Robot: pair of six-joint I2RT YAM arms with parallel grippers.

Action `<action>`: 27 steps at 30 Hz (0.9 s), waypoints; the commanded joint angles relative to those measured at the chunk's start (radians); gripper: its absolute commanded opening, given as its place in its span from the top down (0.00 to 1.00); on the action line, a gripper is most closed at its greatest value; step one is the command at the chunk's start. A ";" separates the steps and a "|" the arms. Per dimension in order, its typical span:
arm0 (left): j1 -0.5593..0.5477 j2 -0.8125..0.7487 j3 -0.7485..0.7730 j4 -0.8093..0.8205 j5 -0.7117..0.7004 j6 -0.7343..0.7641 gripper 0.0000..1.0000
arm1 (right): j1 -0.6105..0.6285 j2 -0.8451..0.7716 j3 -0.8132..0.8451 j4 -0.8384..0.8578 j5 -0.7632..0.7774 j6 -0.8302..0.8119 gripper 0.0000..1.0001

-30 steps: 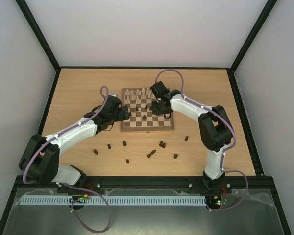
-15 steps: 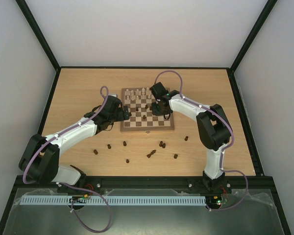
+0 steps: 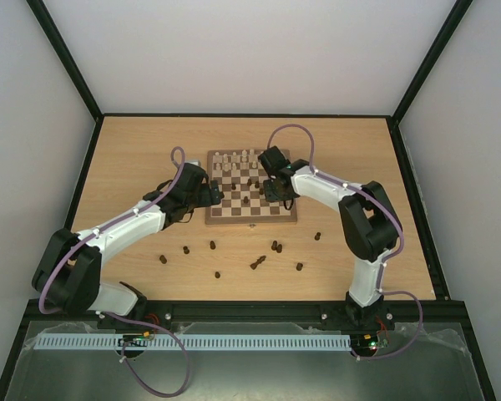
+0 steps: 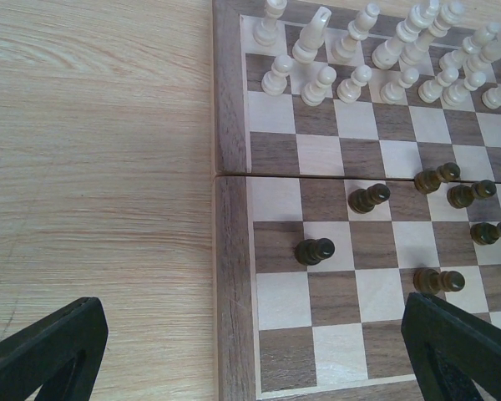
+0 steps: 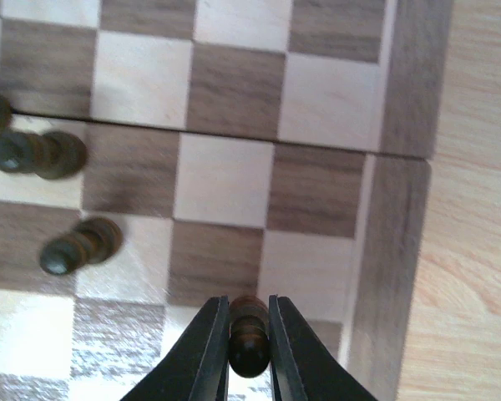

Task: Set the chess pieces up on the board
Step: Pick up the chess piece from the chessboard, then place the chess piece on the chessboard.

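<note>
Dark brown and rounded, one chess piece [image 5: 249, 341] sits pinched between the two black fingers of the right end effector [image 5: 248, 311], which is clenched on it above the board [image 5: 376, 251]. It hangs over the squares just inside the mid-brown border; whether the piece's foot touches the square below cannot be told. Other dark pieces [image 5: 79, 242] stand blurred on the squares to the left in that wrist view. From overhead, the right end effector [image 3: 275, 190] reaches in over the right half of the board [image 3: 250, 220], while the left end effector [image 3: 213, 194] hovers at the board's left edge. Seen from its own wrist, the left end effector [image 4: 255, 305] is spread wide and grasps nothing: one finger [image 4: 46, 351] hangs over the bare light-wood surface [image 4: 92, 167] and the other over the checkered squares, with the board's border [image 4: 231, 251] between them. Cream pieces [image 4: 376, 50] stand in two rows along the far edge of the board. Several dark pieces [image 4: 315, 251] are dotted singly over the middle squares, apart from one another and well short of the cream rows. More loose dark pieces [image 3: 257, 262] lie scattered on the surface [image 3: 134, 159] between the board's near edge and the arm bases, none touching the board.
</note>
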 commanded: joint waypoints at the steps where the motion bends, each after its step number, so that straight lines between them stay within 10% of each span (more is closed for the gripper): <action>1: -0.001 0.010 0.023 -0.002 0.005 0.006 0.01 | -0.010 -0.049 -0.069 -0.067 0.032 0.016 0.86; 27: -0.007 0.004 0.026 -0.005 0.004 0.005 0.01 | -0.015 -0.094 -0.091 -0.098 0.042 0.019 0.85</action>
